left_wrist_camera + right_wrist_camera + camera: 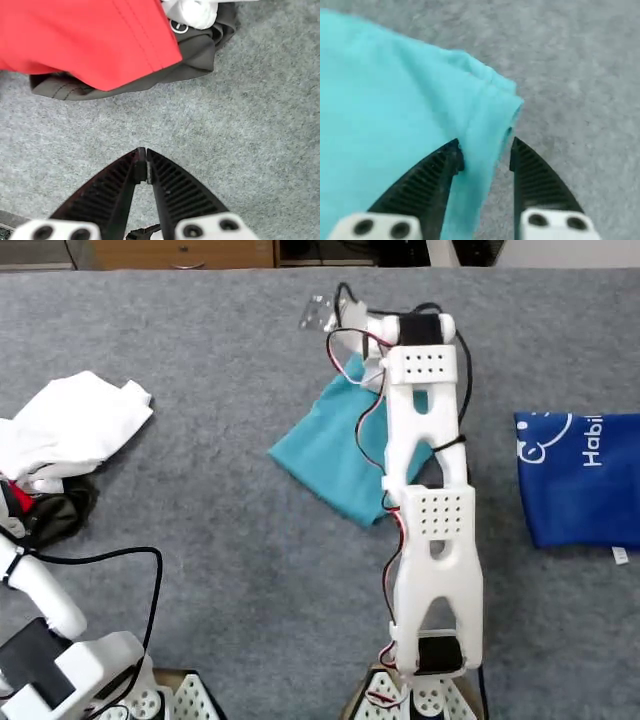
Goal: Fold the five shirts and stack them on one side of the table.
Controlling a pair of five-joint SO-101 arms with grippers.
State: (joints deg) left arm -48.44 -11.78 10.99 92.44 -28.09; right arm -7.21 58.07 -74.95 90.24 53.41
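Grey felt covers the table (200,540), with wooden furniture (180,252) beyond its far edge. The right arm (430,520) stretches out over the teal shirt (325,455) at centre, right gripper (485,150) spread astride its far corner. The left arm (50,610) sits folded at near left, left gripper (145,152) pinched closed on nothing beside the white shirt (70,425), red shirt (85,35) and dark shirt (195,55); a folded blue shirt (575,480) lies far right.

White lettering (592,442), cut off at the frame edge, stands beside a white line drawing (540,440) on the blue shirt (570,500); its hem tag (621,556) is illegible; a round white emblem (178,26) marks the dark shirt (195,55).
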